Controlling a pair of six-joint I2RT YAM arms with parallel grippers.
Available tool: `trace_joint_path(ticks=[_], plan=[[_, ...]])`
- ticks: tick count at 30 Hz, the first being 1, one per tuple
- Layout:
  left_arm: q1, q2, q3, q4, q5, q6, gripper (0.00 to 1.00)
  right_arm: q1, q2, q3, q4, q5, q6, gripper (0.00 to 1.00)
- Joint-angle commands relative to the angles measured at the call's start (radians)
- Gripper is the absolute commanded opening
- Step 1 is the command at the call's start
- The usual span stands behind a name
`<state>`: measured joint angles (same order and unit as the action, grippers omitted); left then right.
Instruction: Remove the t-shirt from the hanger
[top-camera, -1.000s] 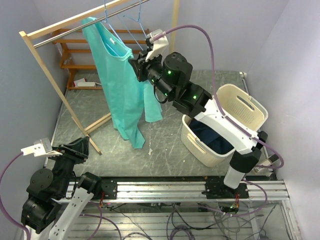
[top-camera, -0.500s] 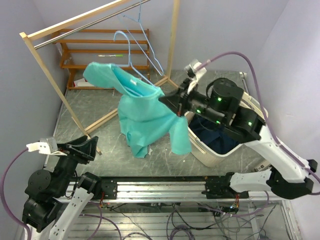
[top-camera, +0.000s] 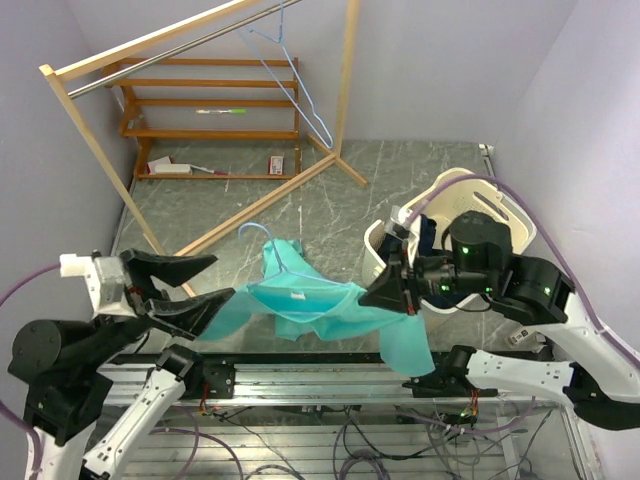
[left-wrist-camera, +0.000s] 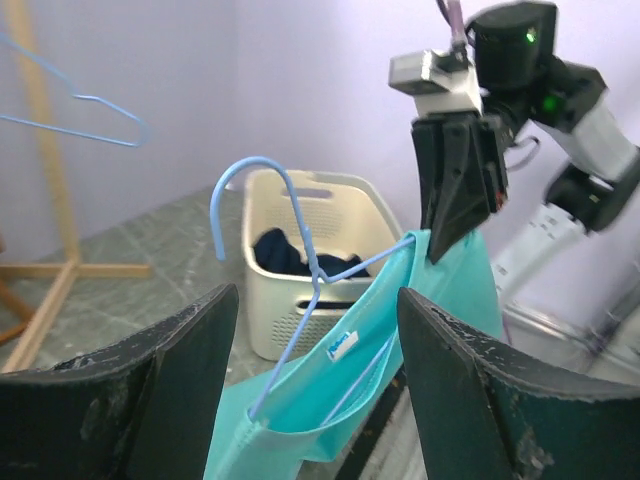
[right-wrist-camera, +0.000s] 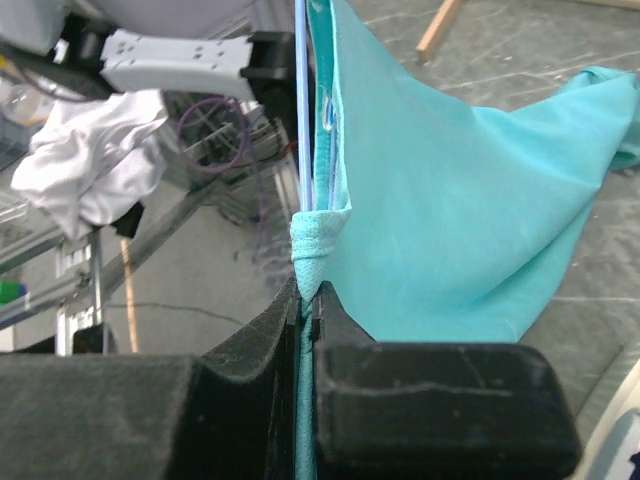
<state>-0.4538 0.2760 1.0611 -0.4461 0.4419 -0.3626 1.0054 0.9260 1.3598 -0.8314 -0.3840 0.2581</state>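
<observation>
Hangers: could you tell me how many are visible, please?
2: an empty hanger on the rail; a shirt hanger inside the t-shirt the right gripper pinches. Others may be hidden.

Cannot identify the small pale items (top-camera: 278, 163) under the wooden rack (top-camera: 200, 133), nor the end of the teal fabric t-shirt (top-camera: 330, 312) behind the black left gripper (top-camera: 222, 278).

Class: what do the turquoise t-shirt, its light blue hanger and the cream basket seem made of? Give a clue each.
Turquoise t-shirt: soft matte fabric, it drapes and folds. Light blue hanger: thin wire, probably coated metal. Cream basket: likely moulded plastic, slotted walls.
</observation>
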Motion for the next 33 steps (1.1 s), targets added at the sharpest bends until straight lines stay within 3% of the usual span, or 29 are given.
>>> trace_joint_path(ticks=[1, 6, 20, 25, 28, 29, 33], plan=[[-0.005, 0.097, -0.008, 0.052, 0.304, 0.006, 0.75, 0.001, -0.089, -0.020, 0.026, -0.131, 0.032, 0.00], [-0.005, 0.134, -0.057, 0.070, 0.402, -0.027, 0.72, 0.000, -0.122, -0.006, 0.061, -0.138, 0.051, 0.00], [-0.005, 0.140, -0.167, 0.251, 0.451, -0.148, 0.68, 0.001, -0.059, -0.020, 0.165, -0.177, 0.081, 0.00], [-0.005, 0.147, -0.182, 0.193, 0.457, -0.111, 0.48, 0.000, -0.051, -0.012, 0.190, -0.183, 0.096, 0.00], [-0.005, 0.145, -0.165, 0.138, 0.426, -0.071, 0.15, 0.000, -0.055, -0.011, 0.191, -0.171, 0.104, 0.00], [-0.005, 0.142, -0.154, 0.117, 0.402, -0.056, 0.08, 0.000, -0.057, -0.011, 0.180, -0.159, 0.103, 0.00], [-0.005, 0.119, -0.116, 0.084, 0.332, -0.044, 0.07, 0.000, -0.089, -0.031, 0.132, -0.112, 0.098, 0.41]])
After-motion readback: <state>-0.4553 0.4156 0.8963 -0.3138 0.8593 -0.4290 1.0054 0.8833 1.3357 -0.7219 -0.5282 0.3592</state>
